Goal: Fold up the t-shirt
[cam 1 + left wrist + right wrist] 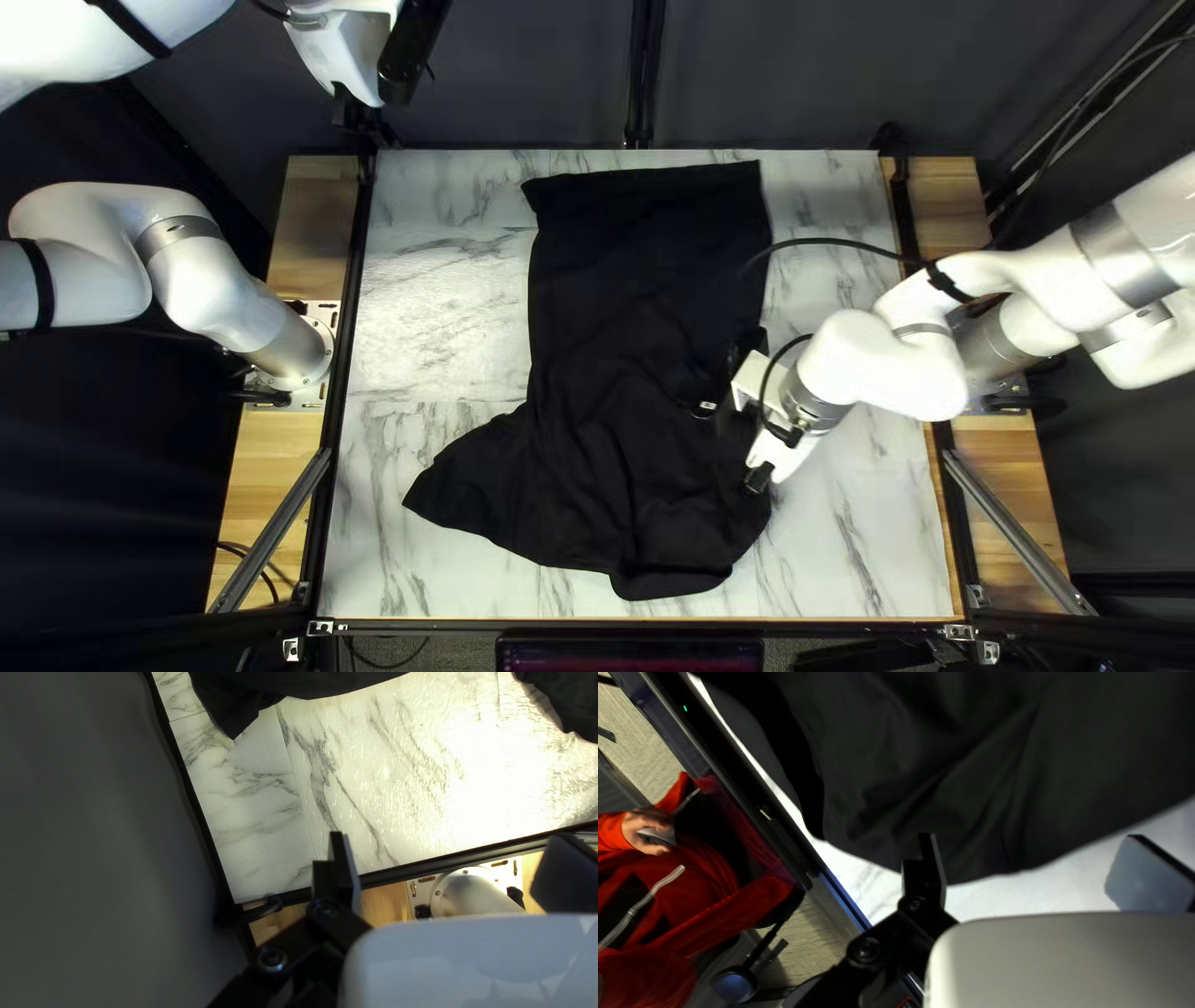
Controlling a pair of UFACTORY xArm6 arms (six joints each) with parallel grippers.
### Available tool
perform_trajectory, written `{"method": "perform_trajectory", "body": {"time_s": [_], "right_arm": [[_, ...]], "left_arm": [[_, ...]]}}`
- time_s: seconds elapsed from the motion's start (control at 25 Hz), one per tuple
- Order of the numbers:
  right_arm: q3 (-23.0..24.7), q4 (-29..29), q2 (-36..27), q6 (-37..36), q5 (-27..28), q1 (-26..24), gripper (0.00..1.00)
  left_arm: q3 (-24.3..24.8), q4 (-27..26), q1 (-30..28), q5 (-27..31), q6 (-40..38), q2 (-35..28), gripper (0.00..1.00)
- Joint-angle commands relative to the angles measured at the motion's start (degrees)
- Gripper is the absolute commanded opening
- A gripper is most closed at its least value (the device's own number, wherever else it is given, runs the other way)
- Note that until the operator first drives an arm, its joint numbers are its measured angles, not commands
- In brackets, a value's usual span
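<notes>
Black shirt (pixel 623 324) across marbled table (pixel 430 324)

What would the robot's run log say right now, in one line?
Fold t-shirt | black shirt: rumpled on table | left gripper: open, raised away from shirt | right gripper: open, by shirt's edge

Tbl (pixel 436 286) was backed by dk curtain (pixel 523 75); screen (pixel 629 656) was set nr tbl's near edge; person (pixel 691 911) in red was seen nearby.

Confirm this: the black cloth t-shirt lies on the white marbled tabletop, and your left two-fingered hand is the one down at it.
Wrong hand: the top left view shows my right hand down at the t-shirt, which does lie on the tabletop.
</notes>
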Motion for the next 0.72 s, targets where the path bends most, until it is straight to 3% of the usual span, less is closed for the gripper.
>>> {"method": "perform_trajectory", "body": {"time_s": [0.04,0.44,0.56,0.72], "right_arm": [[-3.54,-0.09,2.88,0.07,-0.11,0.65,1.0],[-18.85,-4.55,14.33,0.53,1.96,2.15,1.0],[-20.17,-5.51,15.14,0.82,2.22,2.75,1.0],[-15.74,-9.78,9.68,5.57,2.61,3.62,1.0]], "left_arm": [[0.0,0.0,0.0,0.0,0.0,0.0,1.0],[0.0,0.0,0.0,0.0,0.0,0.0,1.0],[0.0,0.0,0.0,0.0,0.0,0.0,1.0],[0.0,0.0,0.0,0.0,0.0,0.0,1.0]]}}
